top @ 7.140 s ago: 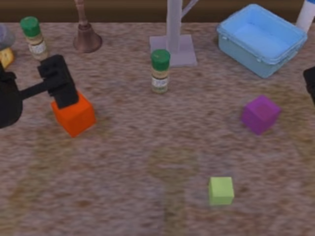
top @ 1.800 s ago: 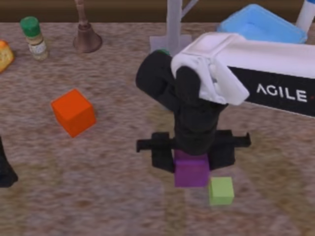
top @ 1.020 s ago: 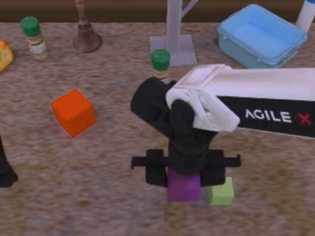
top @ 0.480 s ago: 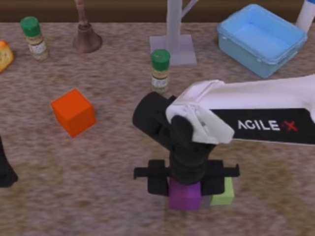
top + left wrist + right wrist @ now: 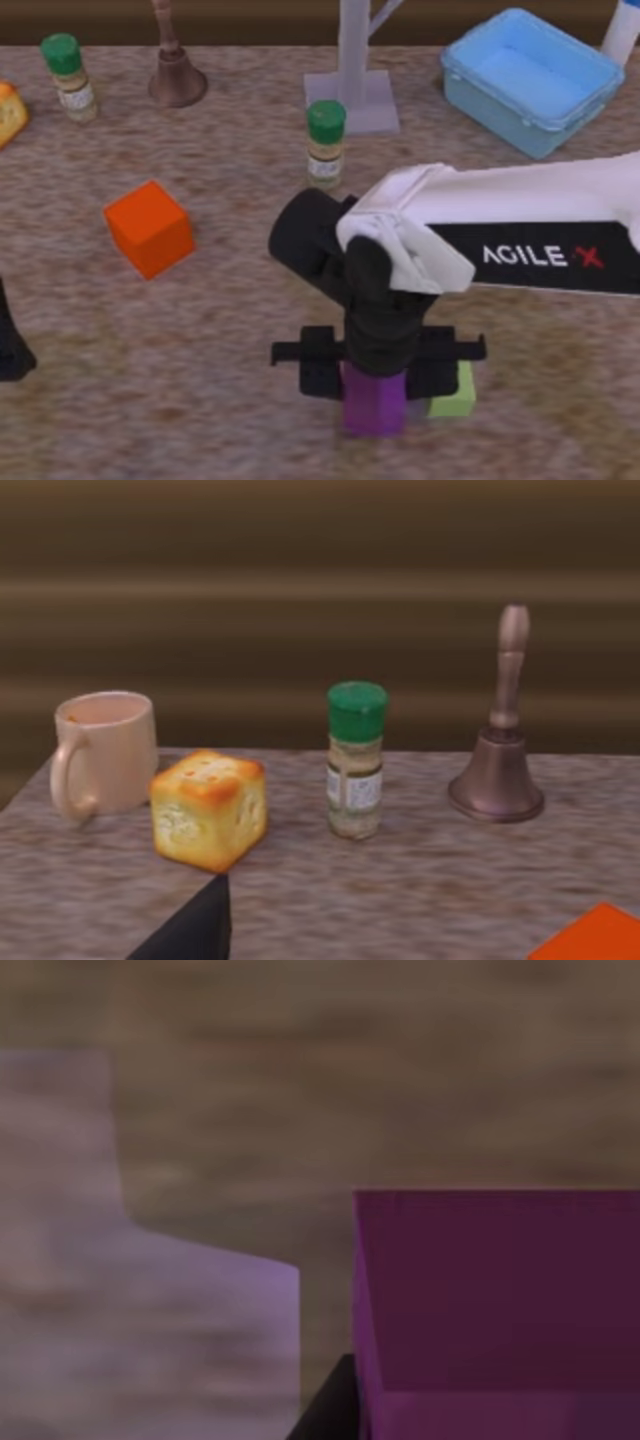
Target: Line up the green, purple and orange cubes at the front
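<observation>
My right gripper (image 5: 377,372) is shut on the purple cube (image 5: 375,406), low over the table at the front, a little right of the middle. That cube (image 5: 500,1300) fills the lower right of the right wrist view, with one dark finger (image 5: 335,1410) against its side. The small green cube (image 5: 455,392) sits right beside the purple one, on its right; whether they touch is hidden by the gripper. The large orange cube (image 5: 149,227) rests alone at the left, farther back; one corner of it (image 5: 595,938) shows in the left wrist view. My left gripper (image 5: 10,345) is parked at the left edge, open.
A green-capped spice jar (image 5: 325,143) stands behind my right arm, and another (image 5: 67,75) at the back left next to a bell (image 5: 177,75). A pale blue tub (image 5: 530,80) is at the back right. A mug (image 5: 100,752) and a bread cube (image 5: 208,808) are at the far left.
Over the last seconds my right gripper has carried the purple cube forward and down beside the green cube. In the last half second it barely moved. The orange cube stayed put.
</observation>
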Robot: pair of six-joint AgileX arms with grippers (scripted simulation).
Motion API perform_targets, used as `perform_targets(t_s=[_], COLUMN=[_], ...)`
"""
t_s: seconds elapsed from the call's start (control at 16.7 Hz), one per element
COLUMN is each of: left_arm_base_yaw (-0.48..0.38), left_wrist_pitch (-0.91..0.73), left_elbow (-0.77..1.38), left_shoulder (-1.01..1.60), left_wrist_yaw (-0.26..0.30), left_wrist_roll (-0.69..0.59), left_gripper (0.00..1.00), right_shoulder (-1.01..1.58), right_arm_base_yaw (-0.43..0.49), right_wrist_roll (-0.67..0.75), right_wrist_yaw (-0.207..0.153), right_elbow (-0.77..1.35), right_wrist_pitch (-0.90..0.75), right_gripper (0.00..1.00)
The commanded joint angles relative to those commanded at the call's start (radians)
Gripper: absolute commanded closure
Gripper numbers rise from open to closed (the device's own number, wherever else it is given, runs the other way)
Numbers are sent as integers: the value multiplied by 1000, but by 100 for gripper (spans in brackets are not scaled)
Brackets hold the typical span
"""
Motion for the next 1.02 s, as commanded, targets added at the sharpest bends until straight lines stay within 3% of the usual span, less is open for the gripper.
perform_targets(t_s=[0.18, 0.24, 0.78, 1.02], left_arm_base_yaw=[0, 0, 0, 0], left_wrist_pitch=[0, 0, 0, 0], left_elbow=[0, 0, 0, 0], left_shoulder=[0, 0, 0, 0], left_wrist_yaw=[0, 0, 0, 0], left_wrist_roll=[0, 0, 0, 0], left_gripper=[0, 0, 0, 0], right_shoulder=[0, 0, -2, -39], right_arm_base_yaw=[0, 0, -1, 3], right_wrist_roll=[0, 0, 0, 3], right_wrist_yaw=[0, 0, 0, -1], right_elbow=[0, 0, 3, 76], right_wrist_pitch=[0, 0, -4, -115], right_gripper=[2, 0, 0, 0])
